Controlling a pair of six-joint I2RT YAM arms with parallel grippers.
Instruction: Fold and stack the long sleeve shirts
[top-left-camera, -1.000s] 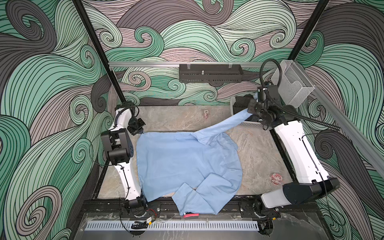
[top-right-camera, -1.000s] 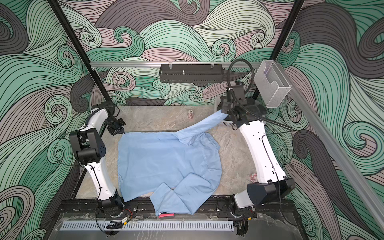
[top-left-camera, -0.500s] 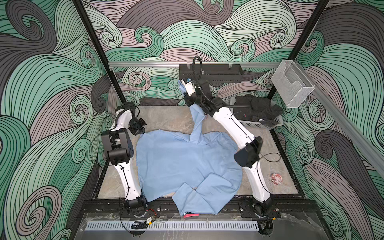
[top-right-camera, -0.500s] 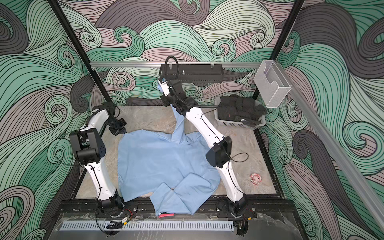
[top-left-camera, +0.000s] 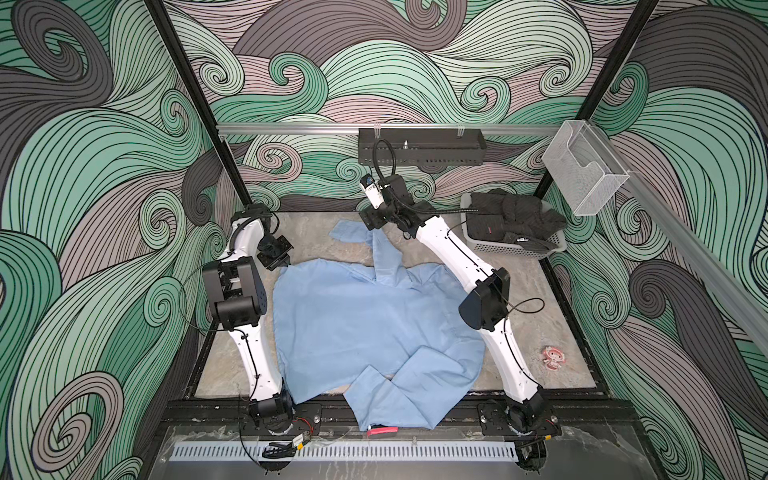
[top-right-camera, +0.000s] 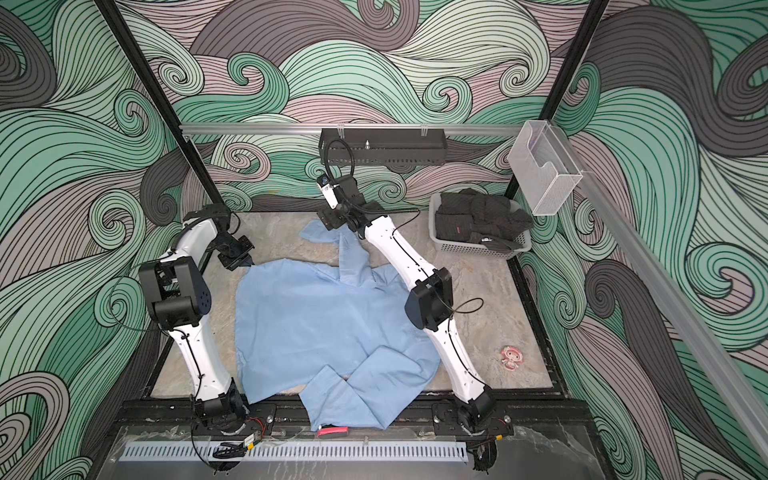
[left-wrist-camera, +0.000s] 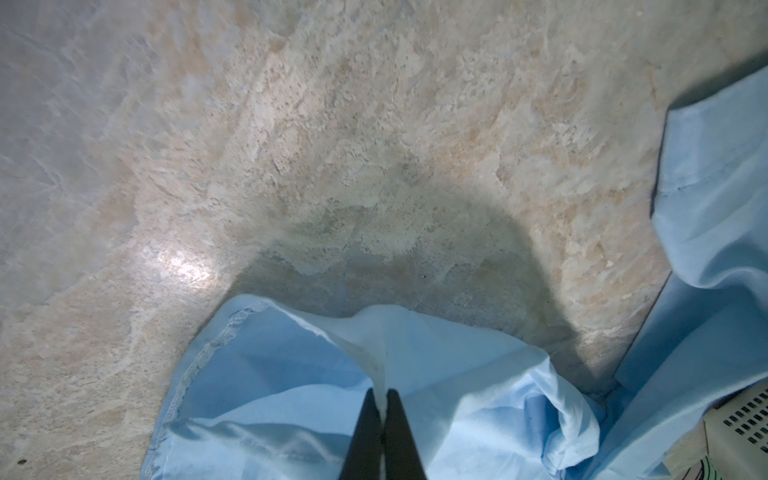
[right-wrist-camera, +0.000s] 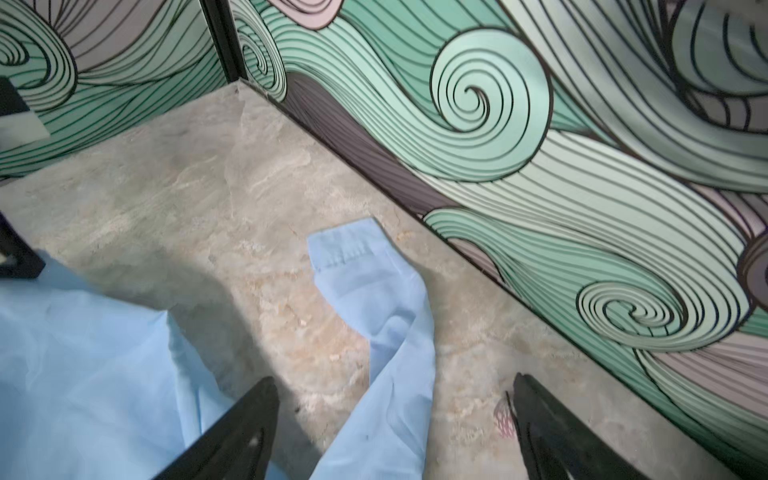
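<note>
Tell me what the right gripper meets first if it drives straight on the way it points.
The right gripper, fingers open, would most likely meet the light-blue shirt's sleeve lying on the table right ahead; its cuff lies farther on. Depth is unclear.

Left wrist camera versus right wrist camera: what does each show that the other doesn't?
Only left wrist: the left gripper shut on an edge of the blue shirt, and a corner of the white basket. Only right wrist: the right gripper open, the sleeve cuff lying on the table, and the patterned wall. Both: the shirt and the table.
</note>
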